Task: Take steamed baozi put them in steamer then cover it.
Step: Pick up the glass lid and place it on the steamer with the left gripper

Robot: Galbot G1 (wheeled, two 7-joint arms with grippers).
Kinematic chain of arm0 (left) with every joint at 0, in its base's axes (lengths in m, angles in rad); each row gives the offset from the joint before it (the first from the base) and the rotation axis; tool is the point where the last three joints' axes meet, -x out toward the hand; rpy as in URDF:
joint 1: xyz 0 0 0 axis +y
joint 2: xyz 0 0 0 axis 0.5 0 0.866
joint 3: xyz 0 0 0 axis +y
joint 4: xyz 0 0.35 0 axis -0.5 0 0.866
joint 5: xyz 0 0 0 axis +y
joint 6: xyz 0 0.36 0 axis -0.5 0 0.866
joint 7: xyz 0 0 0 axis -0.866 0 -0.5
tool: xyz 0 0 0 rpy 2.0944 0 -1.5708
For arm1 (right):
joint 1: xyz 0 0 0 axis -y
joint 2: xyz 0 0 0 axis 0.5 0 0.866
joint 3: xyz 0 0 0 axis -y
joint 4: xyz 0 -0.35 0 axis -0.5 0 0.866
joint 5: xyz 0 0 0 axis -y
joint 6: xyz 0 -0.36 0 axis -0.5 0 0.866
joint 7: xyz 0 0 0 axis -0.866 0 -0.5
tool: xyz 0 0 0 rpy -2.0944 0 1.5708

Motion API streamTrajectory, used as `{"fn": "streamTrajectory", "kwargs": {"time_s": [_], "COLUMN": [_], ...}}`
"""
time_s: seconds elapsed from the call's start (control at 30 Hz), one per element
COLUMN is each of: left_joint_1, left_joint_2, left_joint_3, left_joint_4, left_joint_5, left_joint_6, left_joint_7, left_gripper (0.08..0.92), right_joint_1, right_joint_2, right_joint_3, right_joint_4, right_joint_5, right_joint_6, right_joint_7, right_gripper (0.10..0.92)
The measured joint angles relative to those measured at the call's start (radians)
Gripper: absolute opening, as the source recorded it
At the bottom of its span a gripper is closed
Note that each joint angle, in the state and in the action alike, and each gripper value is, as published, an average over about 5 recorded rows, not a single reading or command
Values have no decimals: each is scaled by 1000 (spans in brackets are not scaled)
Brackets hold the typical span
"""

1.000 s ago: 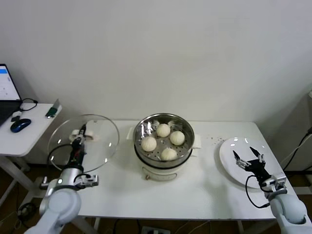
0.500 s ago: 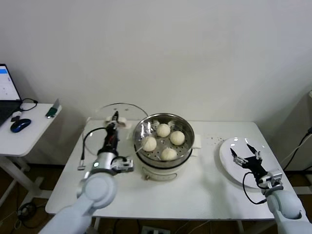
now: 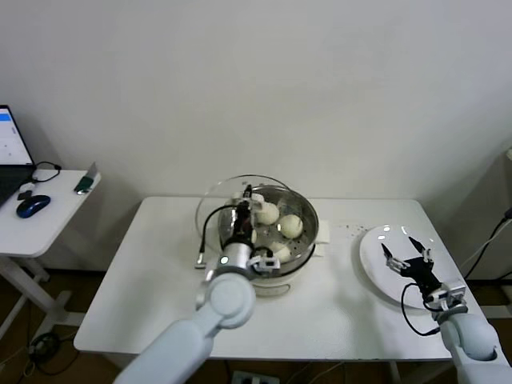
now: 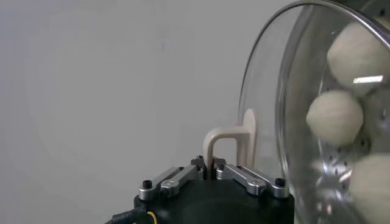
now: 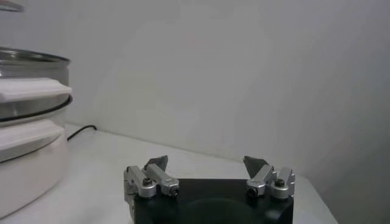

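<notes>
Since a second ago your left arm has swung the cover (image 3: 240, 200) from well off to the left of the desk (image 3: 160, 272) across to the steamer (image 3: 272, 240), and it now hangs over the pot's left side, not yet centred. Your left pincer (image 4: 210, 165) is clamped on the cover's cream handle (image 4: 228, 140); the left wrist view shows the fingers pinched tight at the foot of that handle, with the glass standing on edge relative to the camera and the baozi (image 4: 335, 115) visible through it. In the head view the cover looks tilted, its near edge low by the pot's rim and its far edge raised, so it is not seated.

All four steamed baozi (image 3: 291, 226) appear to sit on the perforated tray inside the steamer, though your arm hides part of them. That leaves only the covering step, and I judge it about half done: you need to carry the cover a little further right, level it, and lower it until the metal rim meets the pot all round.

Your right pincer (image 3: 408, 260) waits with its fingers spread wide, holding nothing, above the white plate (image 3: 376, 252) at the desk's right end.
</notes>
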Motion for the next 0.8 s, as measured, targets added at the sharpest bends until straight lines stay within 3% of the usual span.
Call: {"fn": "streamTrajectory", "kwargs": {"time_s": [0.3,0.8], "left_joint_1": [-34,-46], "left_joint_2": [-118,-171], "left_joint_3": [20,27], "left_joint_4": [101,200], "left_joint_5": [18,42], "left_joint_6": [0,0], "left_joint_7": [-3,8], "left_gripper": [149,149], "right_joint_1": [-11,0], "right_joint_2": [17,28], "right_joint_3": [18,19], "right_joint_4": [-7,-25], "right_joint_5": [-20,-39], "right_joint_6": [14,22], "right_joint_7": [-6,-14], "right_gripper": [823,823]}}
